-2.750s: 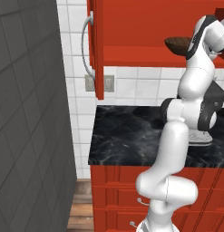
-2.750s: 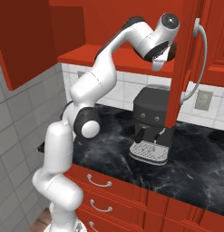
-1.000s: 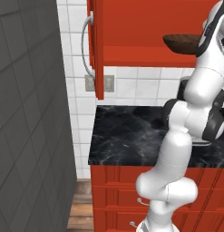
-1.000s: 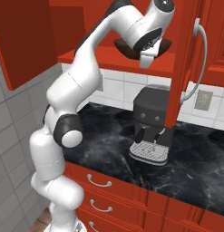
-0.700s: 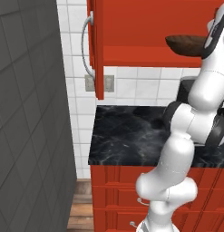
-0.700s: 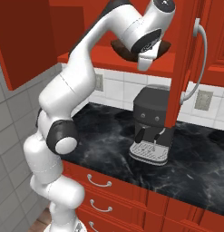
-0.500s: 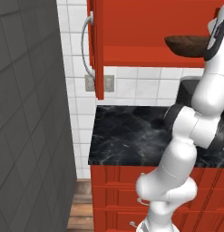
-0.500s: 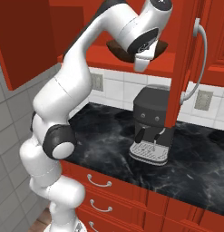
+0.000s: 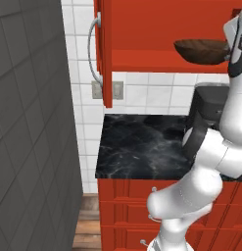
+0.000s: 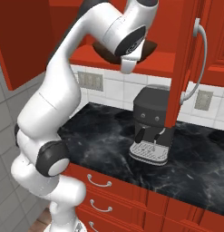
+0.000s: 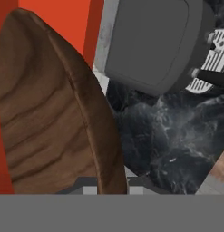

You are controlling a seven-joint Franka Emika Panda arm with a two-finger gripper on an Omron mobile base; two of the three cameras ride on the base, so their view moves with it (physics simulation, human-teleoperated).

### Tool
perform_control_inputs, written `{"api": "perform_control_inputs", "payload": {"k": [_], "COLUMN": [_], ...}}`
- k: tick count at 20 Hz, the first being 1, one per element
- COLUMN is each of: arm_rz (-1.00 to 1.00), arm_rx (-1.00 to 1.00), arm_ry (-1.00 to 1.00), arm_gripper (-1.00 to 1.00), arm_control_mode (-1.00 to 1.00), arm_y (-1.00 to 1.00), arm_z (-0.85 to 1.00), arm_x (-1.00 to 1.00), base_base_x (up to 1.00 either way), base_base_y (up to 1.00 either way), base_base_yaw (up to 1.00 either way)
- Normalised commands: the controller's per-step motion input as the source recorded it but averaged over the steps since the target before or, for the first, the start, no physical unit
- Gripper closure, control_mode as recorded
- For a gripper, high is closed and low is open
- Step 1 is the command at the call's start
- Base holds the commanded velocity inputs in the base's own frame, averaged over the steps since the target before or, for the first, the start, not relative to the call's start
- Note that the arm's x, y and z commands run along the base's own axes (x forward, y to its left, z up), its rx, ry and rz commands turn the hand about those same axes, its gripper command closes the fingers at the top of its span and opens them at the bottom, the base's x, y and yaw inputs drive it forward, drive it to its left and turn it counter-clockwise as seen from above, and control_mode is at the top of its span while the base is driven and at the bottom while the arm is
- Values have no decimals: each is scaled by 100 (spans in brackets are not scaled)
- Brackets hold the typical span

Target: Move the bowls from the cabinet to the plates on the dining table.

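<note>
A dark brown wooden bowl (image 9: 200, 51) hangs in the air just in front of the cabinet's red shelf (image 9: 142, 58), above the coffee machine. My gripper (image 9: 230, 55) is shut on its rim at the right side. In the hand view the bowl (image 11: 45, 113) stands on edge at the left, its rim running down between my gripper's (image 11: 111, 186) tips. In the right base view the bowl (image 10: 150, 47) is mostly hidden behind the white hand. The cabinet (image 10: 164, 61) has both doors open. The plates and the dining table are out of view.
A dark grey coffee machine (image 10: 152, 121) stands on the narrow black marble counter (image 9: 142, 147) directly under the bowl. Open red doors (image 9: 104, 49) (image 10: 186, 68) with curved silver handles flank the hand. Red drawers (image 9: 127, 206) lie below; a grey wall (image 9: 29, 122) is on the left.
The arm has folded further down and back and the hand has drawn slightly back from the shelf with the bowl still in its grip. The cabinet and counter have not moved.
</note>
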Motion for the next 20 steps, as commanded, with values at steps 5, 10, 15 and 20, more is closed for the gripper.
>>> {"api": "perform_control_inputs", "payload": {"k": [5, 10, 15, 20], "arm_rz": [0, 0, 2, 2], "arm_rx": [0, 0, 0, 0], "arm_ry": [-5, -7, 0, 0], "arm_gripper": [100, 100, 100, 100], "arm_control_mode": [-100, -100, -100, -100], "arm_y": [31, 42, 33, 6], "arm_z": [4, 1, 0, 0], "arm_x": [-84, -89, -72, -70], "base_base_x": [0, 0, 0, 0], "base_base_y": [0, 0, 0, 0], "base_base_yaw": [0, 0, 0, 0]}}
